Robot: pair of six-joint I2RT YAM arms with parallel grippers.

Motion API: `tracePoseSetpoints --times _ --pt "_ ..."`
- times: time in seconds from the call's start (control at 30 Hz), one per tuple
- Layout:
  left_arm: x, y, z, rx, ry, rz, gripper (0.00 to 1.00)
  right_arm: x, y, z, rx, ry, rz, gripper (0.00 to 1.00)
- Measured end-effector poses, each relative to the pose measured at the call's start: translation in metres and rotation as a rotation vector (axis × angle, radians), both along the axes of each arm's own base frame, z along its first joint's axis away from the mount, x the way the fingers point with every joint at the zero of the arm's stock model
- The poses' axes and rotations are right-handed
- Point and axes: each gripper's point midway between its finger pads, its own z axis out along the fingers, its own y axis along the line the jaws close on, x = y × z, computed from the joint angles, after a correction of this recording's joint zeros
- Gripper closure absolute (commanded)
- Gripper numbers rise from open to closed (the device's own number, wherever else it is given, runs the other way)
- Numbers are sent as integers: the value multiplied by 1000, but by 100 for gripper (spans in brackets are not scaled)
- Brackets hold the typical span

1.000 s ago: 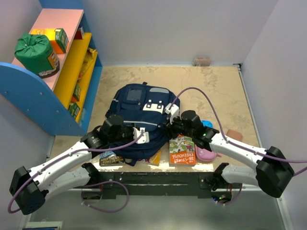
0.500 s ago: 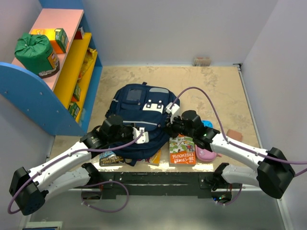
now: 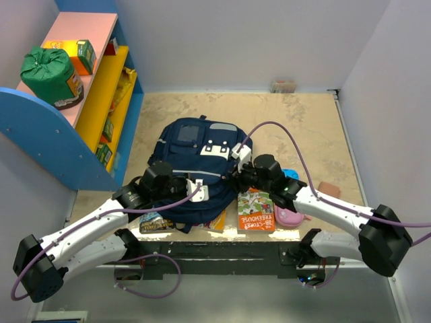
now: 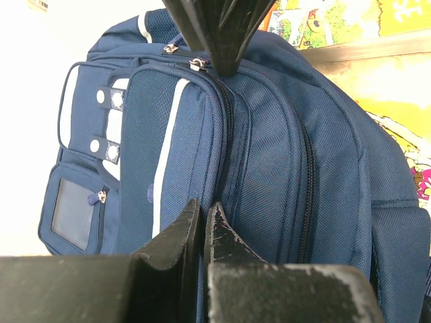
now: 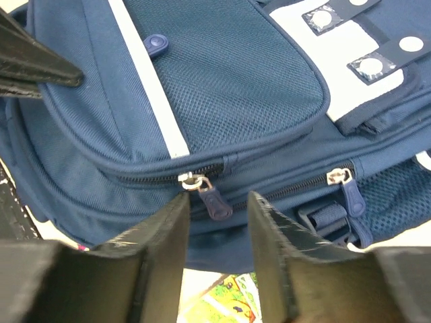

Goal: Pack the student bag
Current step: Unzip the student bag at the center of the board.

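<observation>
My right gripper [image 5: 217,198] is open around the zipper pull [image 5: 219,206]; I should close it squarely while the left gripper [image 4: 203,205], nearly closed, steadies the backpack [image 4: 269,168]

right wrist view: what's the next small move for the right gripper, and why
Probably close the right gripper on the zipper pull. It stands open with that pull between its sides, on the student bag, whose zipper looks closed there. Meanwhile the left gripper appears to pinch the fabric, bracing it.
</observation>
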Motion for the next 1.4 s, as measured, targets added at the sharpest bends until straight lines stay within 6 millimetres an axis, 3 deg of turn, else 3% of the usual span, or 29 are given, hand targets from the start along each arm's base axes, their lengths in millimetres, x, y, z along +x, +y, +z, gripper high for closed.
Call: tracePoseSetpoints --times 0.27,0.6,0.77,1.1,1.2,1.23,1.27,1.33,1.4 --pt "-1 1 -2 5 8 -3 100 -2 11 -5 21 43 28 99" --pt "-3 -1 -3 4 16 -13 100 -15 17 5 54 70 -27 100" --pt "-3 -2 -7 10 30 -16 100 -36 26 1 46 88 -38 100" --pt "-8 -8 -11 -16 83 -18 100 -47 30 1 81 124 -118 100" --pt "-10 -10 -18 -5 118 -9 73 -51 39 -17 56 171 -116 100" --pt "-11 -10 -22 4 132 -9 56 -51 41 -25 38 191 -121 100" --pt "-13 -10 -26 9 155 -8 48 -52 43 -33 22 212 -126 100" --pt "-18 -18 -23 -3 176 -35 40 -54 47 -41 15 236 -135 100" --pt "-19 -27 -7 -32 173 -56 34 -53 47 -37 33 238 -164 100"
